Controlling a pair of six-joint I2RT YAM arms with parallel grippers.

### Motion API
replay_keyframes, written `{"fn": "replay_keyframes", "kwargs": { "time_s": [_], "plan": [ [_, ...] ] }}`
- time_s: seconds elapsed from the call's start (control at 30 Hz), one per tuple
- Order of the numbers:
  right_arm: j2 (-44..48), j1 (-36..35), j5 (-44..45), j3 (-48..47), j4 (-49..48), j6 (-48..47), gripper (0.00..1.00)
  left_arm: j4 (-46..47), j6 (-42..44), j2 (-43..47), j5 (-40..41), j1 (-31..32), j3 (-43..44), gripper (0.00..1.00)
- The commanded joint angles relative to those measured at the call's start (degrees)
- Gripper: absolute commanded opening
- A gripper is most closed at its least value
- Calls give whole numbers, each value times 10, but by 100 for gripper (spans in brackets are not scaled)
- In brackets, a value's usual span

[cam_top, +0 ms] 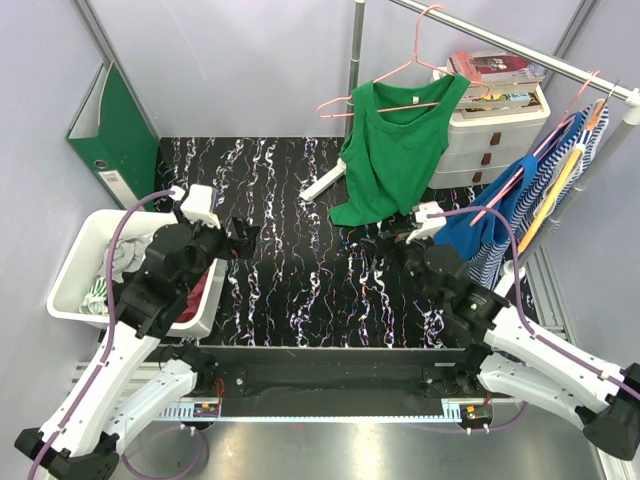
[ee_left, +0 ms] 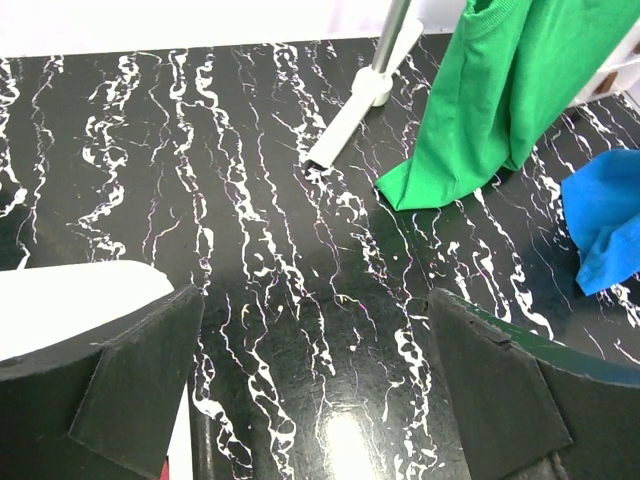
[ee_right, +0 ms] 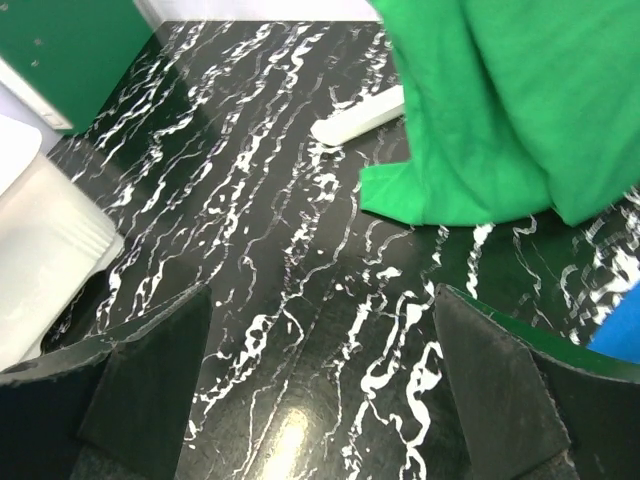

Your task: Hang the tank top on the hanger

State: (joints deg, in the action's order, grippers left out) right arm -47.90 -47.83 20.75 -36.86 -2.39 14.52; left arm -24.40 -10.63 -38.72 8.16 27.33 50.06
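The green tank top [cam_top: 392, 150] hangs on the pink wire hanger [cam_top: 398, 68], whose hook is over the metal rail [cam_top: 520, 48]. Its hem touches the black marbled table. It also shows in the left wrist view [ee_left: 490, 100] and the right wrist view [ee_right: 500, 110]. My left gripper [cam_top: 245, 237] is open and empty over the table at the left, far from the top. My right gripper [cam_top: 393, 243] is open and empty just in front of the top's hem. In the wrist views, both left fingers [ee_left: 130, 385] and right fingers [ee_right: 500, 385] stand wide apart with only table between them.
A white bin [cam_top: 75, 262] with cloths stands at the left, a green binder [cam_top: 115, 135] behind it. The rail's post [cam_top: 354, 60] and white foot [cam_top: 325, 183] stand mid-back. White drawers [cam_top: 495, 130] with books stand back right. Blue and striped garments [cam_top: 510, 215] hang at the right.
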Motion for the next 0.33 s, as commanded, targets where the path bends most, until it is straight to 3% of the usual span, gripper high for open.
{"fn": "replay_keyframes", "kwargs": {
  "time_s": [0.0,0.3],
  "plan": [
    [32,0,55,35,-2,30,100,23,11,1,-24,-3,5,99],
    [59,0,68,46,15,39,100,25,7,8,-10,-3,1,99]
  ]
}}
